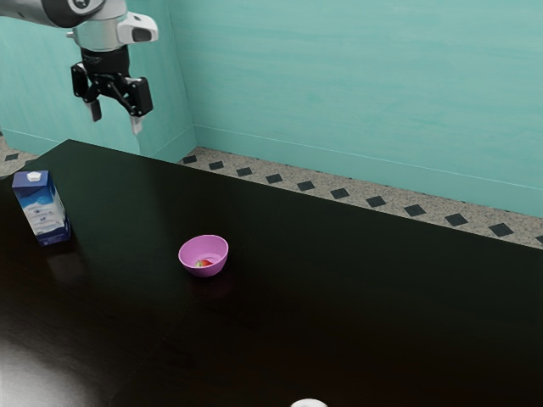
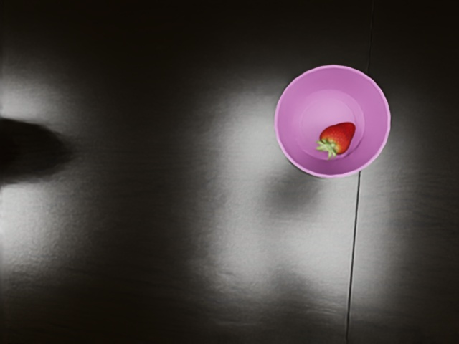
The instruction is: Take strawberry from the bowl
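white thing (image 1: 309,404) cut off, exterior view | pink bowl (image 1: 209,271) partly hides strawberry (image 1: 204,264)

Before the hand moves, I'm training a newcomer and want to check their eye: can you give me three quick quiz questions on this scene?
1. Open question: what lies inside the pink bowl?
2. True or false: the hand is open.
3. Multiple choice: which stands closest to the exterior view's left edge? A) the bowl B) the blue and white carton C) the hand

Key: 1. a strawberry; 2. true; 3. B
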